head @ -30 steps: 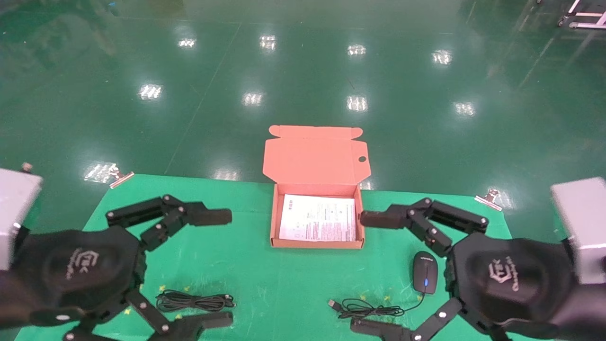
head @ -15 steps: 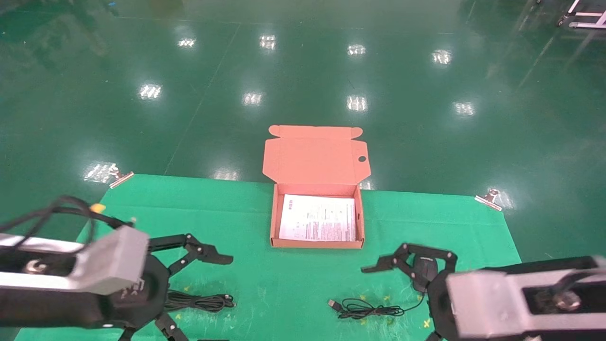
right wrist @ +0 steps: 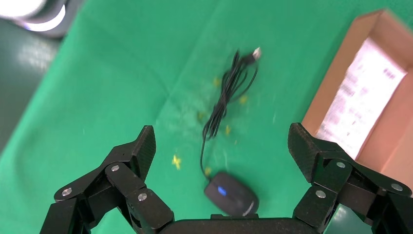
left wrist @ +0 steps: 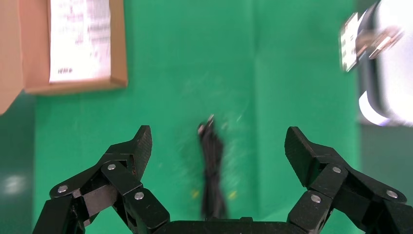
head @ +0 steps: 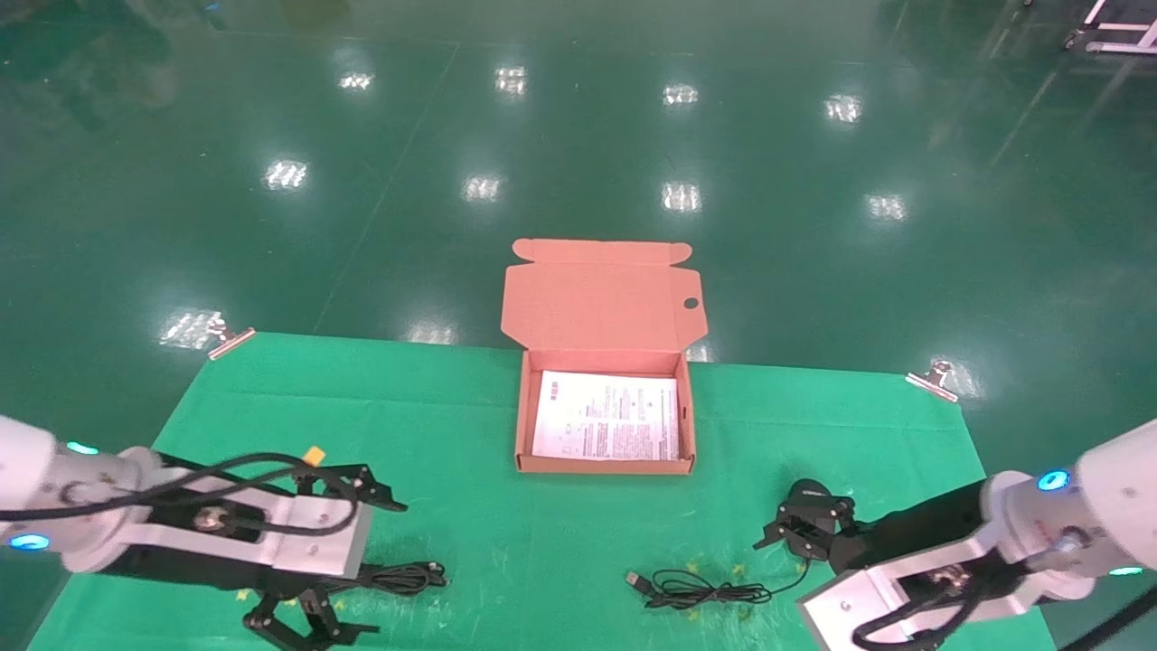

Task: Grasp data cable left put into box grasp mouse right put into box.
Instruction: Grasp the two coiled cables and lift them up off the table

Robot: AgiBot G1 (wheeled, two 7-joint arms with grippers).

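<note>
The open box [head: 519, 425] stands at the table's middle back, its lid [head: 604, 303] folded back and a printed sheet [head: 607, 418] inside. The data cable [head: 411, 575] lies front left, a narrow black bundle. My left gripper [head: 380, 565] hangs open well above it, and in the left wrist view the cable [left wrist: 212, 170] shows between the spread fingers [left wrist: 135, 148] of the gripper [left wrist: 218, 139]. My right gripper [head: 804, 524] is open over the mouse, which it mostly hides in the head view. In the right wrist view the mouse [right wrist: 231, 193], blue light on, sits below the gripper [right wrist: 221, 134]. Its cord [head: 700, 589] trails left.
A green mat [head: 470, 398] covers the table, held by metal clips at the back corners [head: 230, 339] [head: 931, 380]. Beyond the back edge is glossy green floor. The box's corner [left wrist: 73, 85] shows in the left wrist view, and the box wall [right wrist: 336, 83] in the right wrist view.
Both arms have swung down from near the camera and turned their wrists over. The left gripper has come down over the cable, the right over the mouse. Both stay open.
</note>
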